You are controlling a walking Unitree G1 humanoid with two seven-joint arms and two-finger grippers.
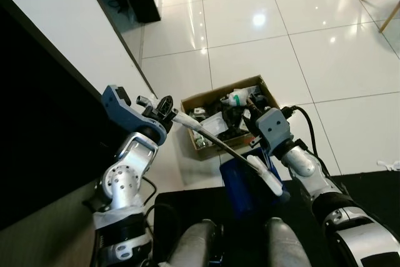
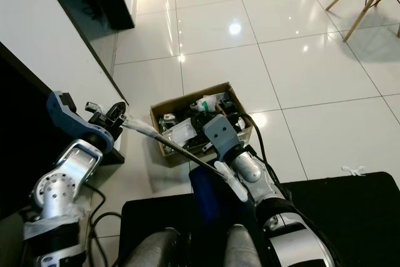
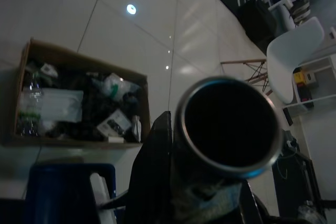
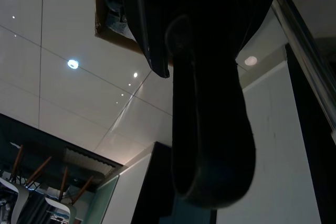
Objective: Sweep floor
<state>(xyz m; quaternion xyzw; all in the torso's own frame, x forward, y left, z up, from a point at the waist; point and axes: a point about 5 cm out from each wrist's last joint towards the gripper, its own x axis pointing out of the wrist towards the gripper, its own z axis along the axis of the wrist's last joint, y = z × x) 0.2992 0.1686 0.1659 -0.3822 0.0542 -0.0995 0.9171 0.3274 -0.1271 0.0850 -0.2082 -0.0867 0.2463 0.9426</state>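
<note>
Both jaws clamping down: left gripper point(image 1: 167, 109) pinching the broom handle point(image 1: 212, 141), right gripper point(image 1: 259, 148) gripping the blue dustpan point(image 1: 240, 182), cardboard box point(image 1: 206, 101) sitting at 12 o'clock.

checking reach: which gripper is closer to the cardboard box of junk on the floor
Right. The right gripper sits just over the near edge of the cardboard box; the left gripper is off to the box's left, beside the white wall.

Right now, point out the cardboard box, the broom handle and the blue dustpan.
cardboard box point(image 1: 215, 95), left eye view, on its far rim.
broom handle point(image 1: 215, 139), left eye view, mid-shaft between the two grippers.
blue dustpan point(image 1: 240, 182), left eye view, on its blue body.
</note>
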